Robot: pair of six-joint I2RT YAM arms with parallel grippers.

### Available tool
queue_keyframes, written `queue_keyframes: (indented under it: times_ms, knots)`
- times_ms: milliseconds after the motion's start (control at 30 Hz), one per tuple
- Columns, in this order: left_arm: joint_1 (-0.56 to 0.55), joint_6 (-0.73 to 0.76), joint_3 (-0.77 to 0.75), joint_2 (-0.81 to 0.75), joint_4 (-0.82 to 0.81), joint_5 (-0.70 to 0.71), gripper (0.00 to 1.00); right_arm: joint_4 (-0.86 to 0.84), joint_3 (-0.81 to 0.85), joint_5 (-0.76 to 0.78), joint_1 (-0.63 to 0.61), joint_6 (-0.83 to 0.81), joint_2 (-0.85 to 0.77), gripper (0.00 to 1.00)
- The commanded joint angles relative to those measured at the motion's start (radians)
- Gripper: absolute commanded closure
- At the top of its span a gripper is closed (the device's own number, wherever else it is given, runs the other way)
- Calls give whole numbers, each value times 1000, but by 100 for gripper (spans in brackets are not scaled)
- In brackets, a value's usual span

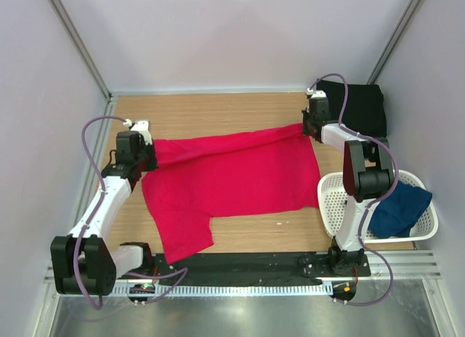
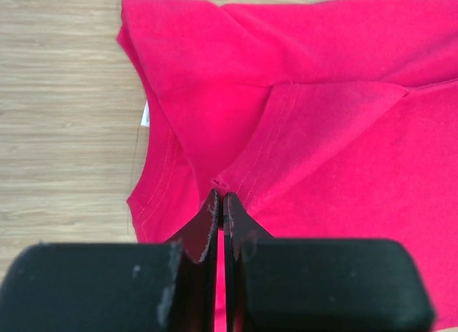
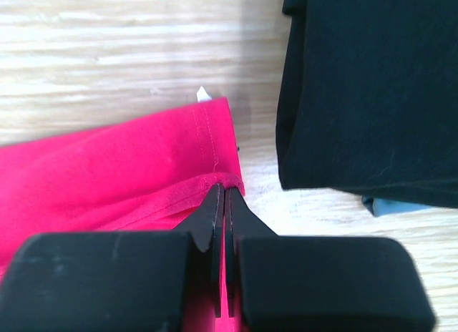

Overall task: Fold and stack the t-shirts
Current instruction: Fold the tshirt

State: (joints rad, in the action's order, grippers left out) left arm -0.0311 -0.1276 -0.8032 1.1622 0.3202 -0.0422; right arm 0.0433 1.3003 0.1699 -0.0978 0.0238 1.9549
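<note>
A bright red t-shirt [image 1: 232,179] lies spread across the middle of the wooden table, its far edge folded over. My left gripper [image 1: 145,149] is shut on a pinch of the red cloth [image 2: 222,180] at the shirt's left end. My right gripper [image 1: 314,126] is shut on the hem at the shirt's right end [image 3: 227,183]. A folded black t-shirt [image 1: 357,106] lies at the far right corner, just right of the right gripper [image 3: 225,192]. A dark navy t-shirt [image 1: 398,208] sits crumpled in the basket.
The white perforated basket [image 1: 333,199] stands at the right edge beside the right arm's base. Grey walls close in the table on the left, far and right sides. A bit of pale blue [image 3: 390,205] peeks out under the black shirt.
</note>
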Motion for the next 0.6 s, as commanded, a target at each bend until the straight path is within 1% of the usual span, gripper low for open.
queue_keyframes:
  times_ms: [0, 167, 267, 300, 367, 433, 467, 500, 533, 567]
  knots:
    - [-4, -32, 16, -41, 19, 27, 100, -2, -12, 6, 4, -4, -56, 99]
    - [-16, -49, 33, -53, 40, 5, 100, 6, -7, 5, 6, -7, -53, 99]
    - [-20, -38, 30, -56, 43, 16, 99, 13, -10, -15, 4, -7, -53, 99]
    - [-20, -29, 30, -56, 45, 16, 97, 13, -16, -15, 4, -8, -53, 99]
    - [-20, -23, 27, -61, 51, 1, 96, 13, -21, -9, 4, -12, -51, 99]
    - [-20, -12, 25, -84, 54, -28, 92, 18, -19, -15, 4, -18, -53, 99]
    - [-20, -12, 25, -97, 53, -38, 86, 20, -19, -23, 6, -21, -54, 98]
    - [-18, -12, 22, -110, 53, -39, 56, 17, -19, -41, 6, -21, -56, 92]
    - [-20, -12, 22, -124, 49, -35, 42, 18, -19, -50, 4, -19, -62, 88]
    - [-18, -12, 18, -151, 46, -28, 33, 18, -16, -55, 4, -21, -63, 84]
